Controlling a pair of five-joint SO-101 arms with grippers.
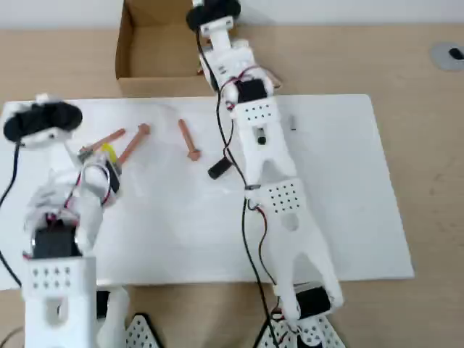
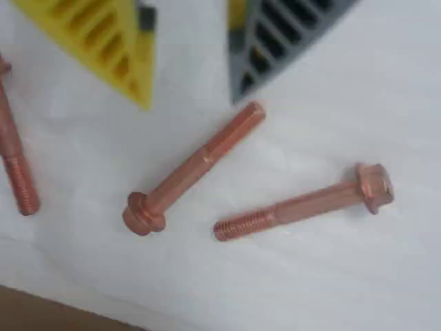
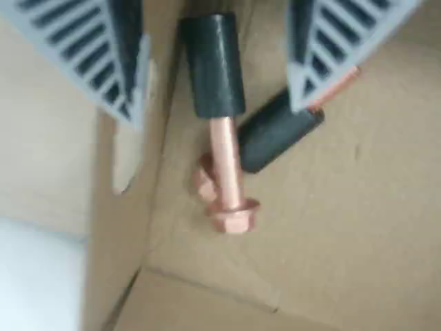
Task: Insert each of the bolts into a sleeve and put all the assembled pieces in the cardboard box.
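Note:
My right gripper (image 3: 215,110) hangs open inside the cardboard box (image 3: 358,207). Below it lie two assembled pieces: a copper bolt in a black sleeve (image 3: 215,65) between the spread fingers, untouched, and a second sleeved bolt (image 3: 275,131) beside it. In the high view the right arm (image 1: 243,94) stretches over the box (image 1: 125,51). My left gripper (image 2: 191,100) is open, its yellow finger (image 2: 103,41) and grey finger (image 2: 275,34) just above two bare bolts (image 2: 193,169) (image 2: 303,203). A third bolt (image 1: 190,139) and a loose black sleeve (image 1: 220,169) lie mid-sheet.
The bolts rest on a white sheet (image 1: 341,217) covering the wooden table (image 1: 428,145). The third bolt shows at the edge of the left wrist view. The right arm's body and cables cross the sheet's middle. A grey disc (image 1: 448,55) sits at the far right edge.

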